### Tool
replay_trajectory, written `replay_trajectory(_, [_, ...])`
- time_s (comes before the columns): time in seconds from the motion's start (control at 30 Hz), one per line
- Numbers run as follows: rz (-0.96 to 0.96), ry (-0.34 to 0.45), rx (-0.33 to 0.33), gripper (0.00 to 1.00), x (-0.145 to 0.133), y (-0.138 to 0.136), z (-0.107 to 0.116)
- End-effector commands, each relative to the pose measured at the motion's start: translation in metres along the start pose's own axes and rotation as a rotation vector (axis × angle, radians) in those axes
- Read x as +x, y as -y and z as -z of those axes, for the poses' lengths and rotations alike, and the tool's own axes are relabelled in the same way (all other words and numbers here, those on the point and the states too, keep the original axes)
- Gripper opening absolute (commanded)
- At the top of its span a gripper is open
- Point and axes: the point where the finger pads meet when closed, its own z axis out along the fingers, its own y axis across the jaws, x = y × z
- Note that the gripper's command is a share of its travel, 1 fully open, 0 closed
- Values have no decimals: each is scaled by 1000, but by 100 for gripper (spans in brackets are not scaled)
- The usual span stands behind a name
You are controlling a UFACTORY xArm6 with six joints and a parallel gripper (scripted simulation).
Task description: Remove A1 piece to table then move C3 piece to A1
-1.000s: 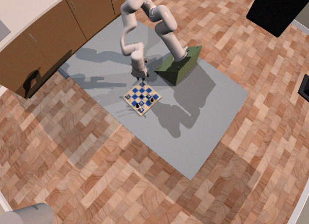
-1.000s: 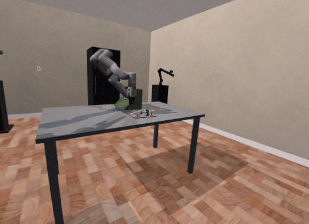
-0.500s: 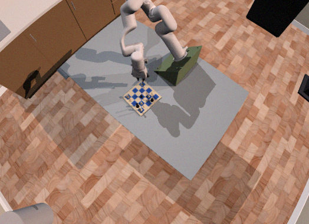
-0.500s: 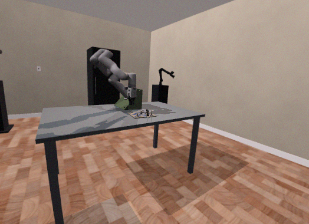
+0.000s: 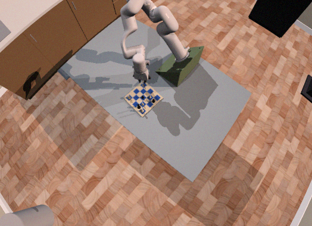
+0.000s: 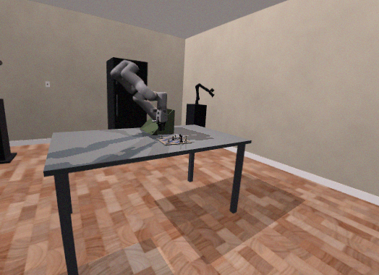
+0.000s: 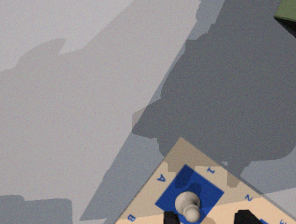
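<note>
A small blue-and-tan chessboard (image 5: 143, 99) lies on the grey table near the arm's green base; it also shows in the exterior view (image 6: 174, 140). In the wrist view a white pawn (image 7: 187, 206) stands upright on the blue corner square A1 (image 7: 190, 194). My gripper (image 7: 207, 219) hangs just above this corner with its fingers partly open and nothing between them. The pawn is close to the left fingertip. The gripper also shows in the overhead view (image 5: 143, 78). Several other dark and light pieces stand on the board, too small to tell which is on C3.
The green wedge base (image 5: 180, 65) stands right behind the board. Brown cabinets (image 5: 44, 36) stand past the table's far edge.
</note>
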Motion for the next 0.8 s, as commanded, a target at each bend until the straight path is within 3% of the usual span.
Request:
replay_trajectory(0.0, [-1,3,1,35,-1,1,-7])
replay_trajectory(0.77, [-1,3,1,35,-1,1,-27])
